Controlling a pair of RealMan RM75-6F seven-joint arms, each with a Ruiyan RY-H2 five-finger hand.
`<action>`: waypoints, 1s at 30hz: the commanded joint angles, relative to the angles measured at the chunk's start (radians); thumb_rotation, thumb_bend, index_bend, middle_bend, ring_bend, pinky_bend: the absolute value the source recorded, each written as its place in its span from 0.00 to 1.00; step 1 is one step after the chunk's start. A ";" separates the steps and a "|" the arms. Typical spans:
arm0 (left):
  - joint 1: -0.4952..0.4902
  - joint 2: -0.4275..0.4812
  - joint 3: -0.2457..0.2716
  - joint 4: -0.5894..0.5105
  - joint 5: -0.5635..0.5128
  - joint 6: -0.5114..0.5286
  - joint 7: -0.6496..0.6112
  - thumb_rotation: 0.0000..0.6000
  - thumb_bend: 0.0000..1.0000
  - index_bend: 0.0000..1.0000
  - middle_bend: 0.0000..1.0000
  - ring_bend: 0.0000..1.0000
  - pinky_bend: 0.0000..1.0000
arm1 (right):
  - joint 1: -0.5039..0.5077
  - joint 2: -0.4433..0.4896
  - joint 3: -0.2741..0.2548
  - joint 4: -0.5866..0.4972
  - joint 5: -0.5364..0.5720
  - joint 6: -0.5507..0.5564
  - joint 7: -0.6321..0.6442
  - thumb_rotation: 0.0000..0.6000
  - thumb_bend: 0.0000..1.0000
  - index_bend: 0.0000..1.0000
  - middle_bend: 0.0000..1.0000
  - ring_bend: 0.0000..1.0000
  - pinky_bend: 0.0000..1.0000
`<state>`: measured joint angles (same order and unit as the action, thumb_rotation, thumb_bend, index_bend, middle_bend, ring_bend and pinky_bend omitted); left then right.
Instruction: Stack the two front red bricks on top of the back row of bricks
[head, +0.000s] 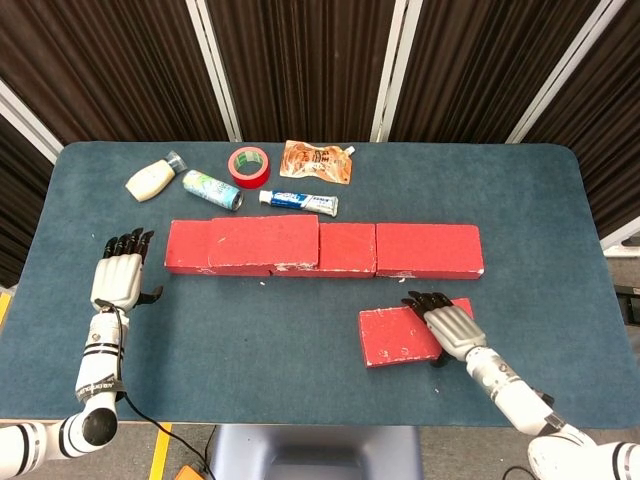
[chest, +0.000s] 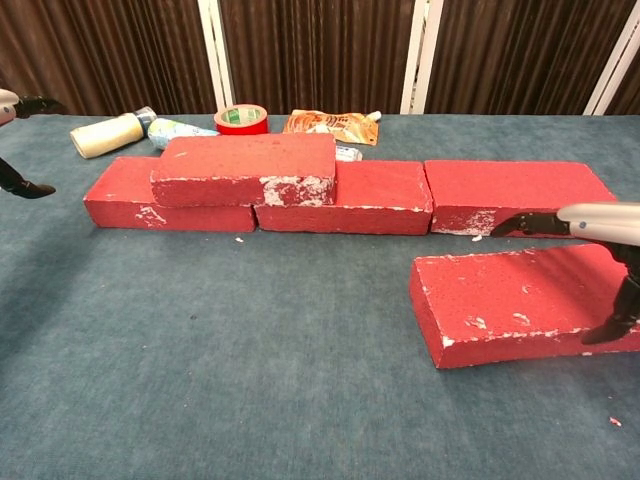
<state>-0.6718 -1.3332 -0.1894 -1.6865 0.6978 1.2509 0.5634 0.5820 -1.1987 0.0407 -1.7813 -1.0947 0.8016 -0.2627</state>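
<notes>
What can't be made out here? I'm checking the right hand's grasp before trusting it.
- Right hand: the head view shows only its back over the front brick, hiding contact beneath.
- Chest view: the frame edge cuts it off, leaving only its fingers.
- Left hand: barely enters the chest view.

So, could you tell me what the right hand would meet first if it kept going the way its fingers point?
Probably the rightmost red brick of the back row. The right hand lies over the loose front red brick, fingers pointing toward it; height is unclear.
</notes>
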 joint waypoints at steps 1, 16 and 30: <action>0.004 0.002 -0.003 -0.003 0.002 -0.001 -0.003 1.00 0.27 0.00 0.00 0.00 0.00 | 0.018 -0.007 0.005 0.010 0.023 -0.022 0.003 1.00 0.00 0.00 0.00 0.00 0.00; 0.029 0.010 -0.013 0.005 0.022 -0.010 -0.029 1.00 0.26 0.00 0.00 0.00 0.00 | 0.074 -0.046 -0.018 0.019 0.093 -0.036 -0.051 1.00 0.00 0.00 0.01 0.00 0.00; 0.036 0.001 -0.020 0.027 0.037 -0.020 -0.032 1.00 0.26 0.00 0.00 0.00 0.00 | 0.094 -0.056 -0.046 0.001 0.146 -0.004 -0.098 1.00 0.00 0.01 0.15 0.14 0.00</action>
<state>-0.6357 -1.3315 -0.2108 -1.6632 0.7298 1.2302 0.5305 0.6762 -1.2544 -0.0033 -1.7772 -0.9493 0.7929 -0.3581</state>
